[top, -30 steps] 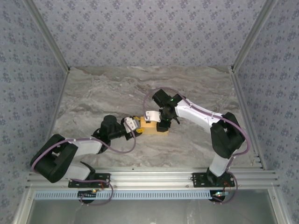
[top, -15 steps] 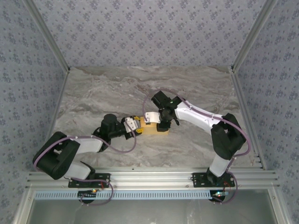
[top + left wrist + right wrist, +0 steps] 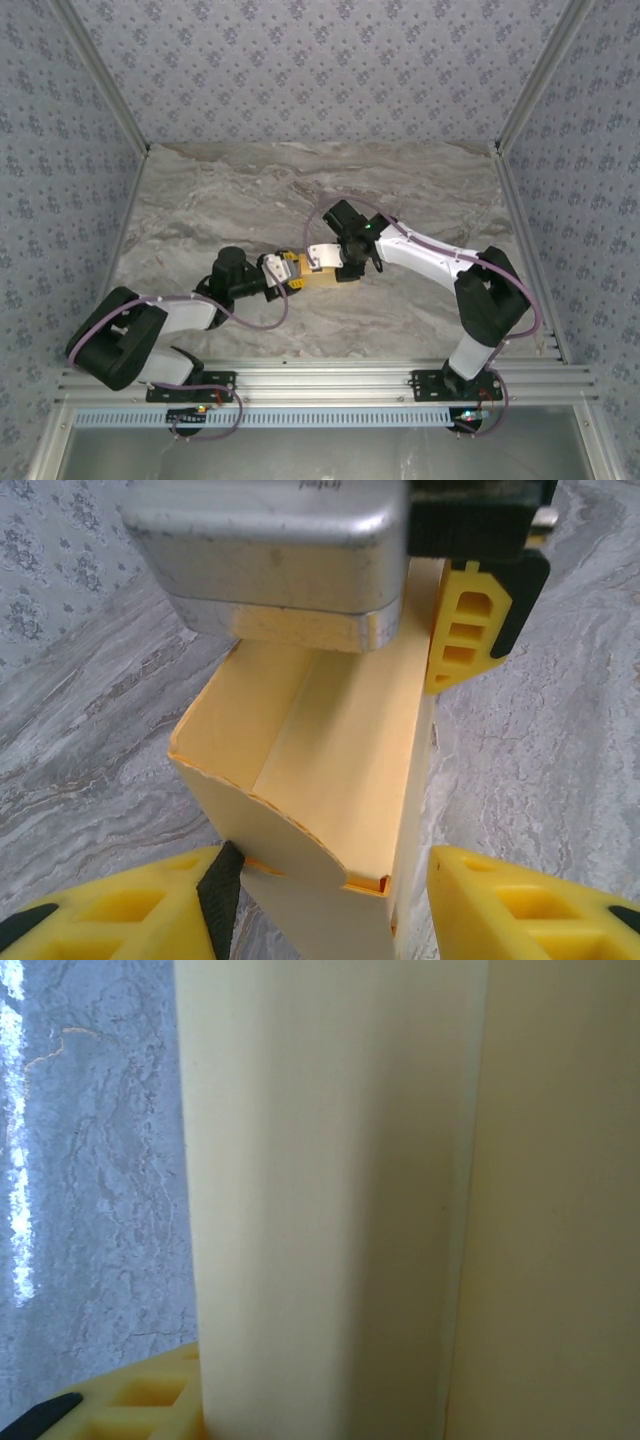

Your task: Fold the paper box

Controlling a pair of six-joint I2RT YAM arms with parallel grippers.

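**Two claws meet at a half-formed box in mid-surface**

The paper box (image 3: 320, 281) sits on the marbled surface (image 3: 250, 190), near its middle, between the two claws. In the left wrist view it is a yellow-orange open-topped trough. Its long walls stand up and a rounded flap is folded across the near end.

The left arm (image 3: 150, 325) is folded back on itself. Its elbow juts out to the left of its base, and the forearm runs low and to the right, ending at the box's left end. The left claw (image 3: 290, 272) straddles that end. One finger (image 3: 110, 915) has its black pad against the box's corner, and the other finger (image 3: 530, 905) lies just beside the opposite wall. Whether the claw is squeezing the card or only bracketing it cannot be told.

The right arm (image 3: 430, 255) rises from its base to a high elbow at the right. Its white forearm then reaches left and away, and the wrist bends down over the box's right end. The right claw (image 3: 325, 262) is on that end. In the left wrist view its silver housing (image 3: 270, 550) hangs over the trough. One yellow finger (image 3: 470, 620) lies against the outside of the far right wall, and its partner is hidden. The right wrist view has card close against the lens and a finger (image 3: 130, 1400) at the bottom edge. Whether this claw is spread or pinching cannot be told.
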